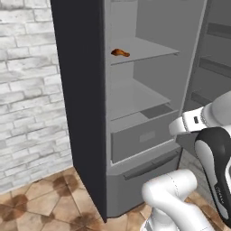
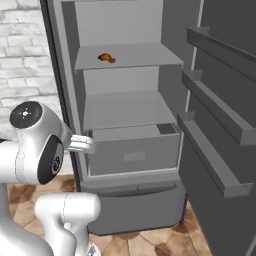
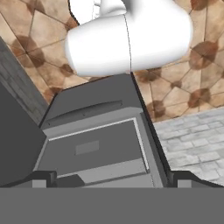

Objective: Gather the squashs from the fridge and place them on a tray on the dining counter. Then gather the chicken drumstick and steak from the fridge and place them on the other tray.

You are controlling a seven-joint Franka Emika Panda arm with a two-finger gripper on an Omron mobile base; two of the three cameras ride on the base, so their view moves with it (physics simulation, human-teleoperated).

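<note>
The fridge (image 1: pixel 85 90) stands open, dark grey outside with light grey shelves inside. The chicken drumstick (image 1: pixel 120 53), small and orange-brown, lies on the upper shelf (image 2: pixel 106 58) near its left side. My gripper (image 3: pixel 113 179) is open with nothing between its fingertips (image 3: pixel 43 177). It hangs in front of the fridge and looks down over the grey drawer (image 3: pixel 92 148). The squashs, the steak, both trays and the dining counter are out of view.
The fridge door (image 2: pixel 215 125) is swung open on the right, its bins jutting inward. The drawer (image 2: pixel 134 155) sits pushed in under the middle shelf. A white brick wall (image 1: pixel 27 90) is on the left, over a brown tile floor (image 1: pixel 40 203).
</note>
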